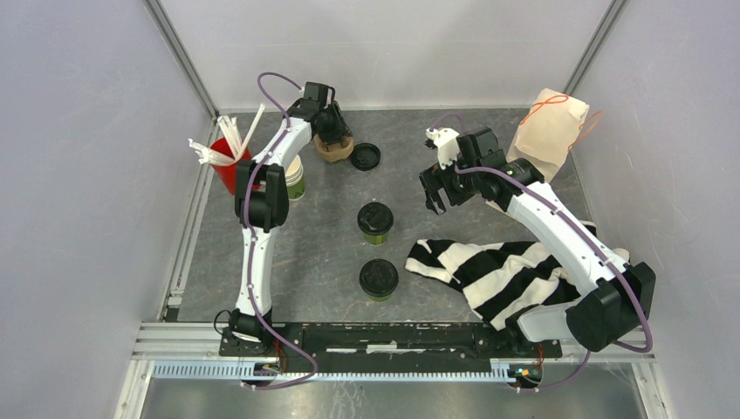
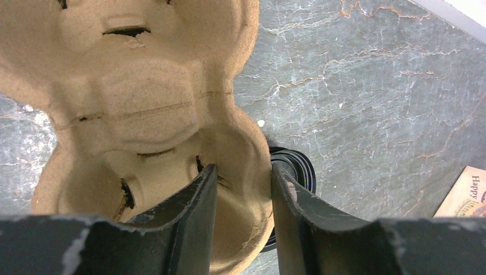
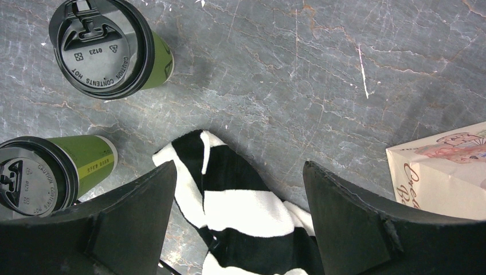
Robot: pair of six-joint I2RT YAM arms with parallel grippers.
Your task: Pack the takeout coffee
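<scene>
At the table's far side, the left gripper straddles the carrier's rim, not yet closed on it — likely to drag it closer. The far cup and near cup stand lidded mid-table, unpacked. The right gripper hangs spread above the cloth — empty.

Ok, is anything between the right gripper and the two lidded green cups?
Nothing visible. Bare table separates the right gripper from the farther green cup and the nearer green cup; the striped cloth lies below the gripper, touching neither.
</scene>
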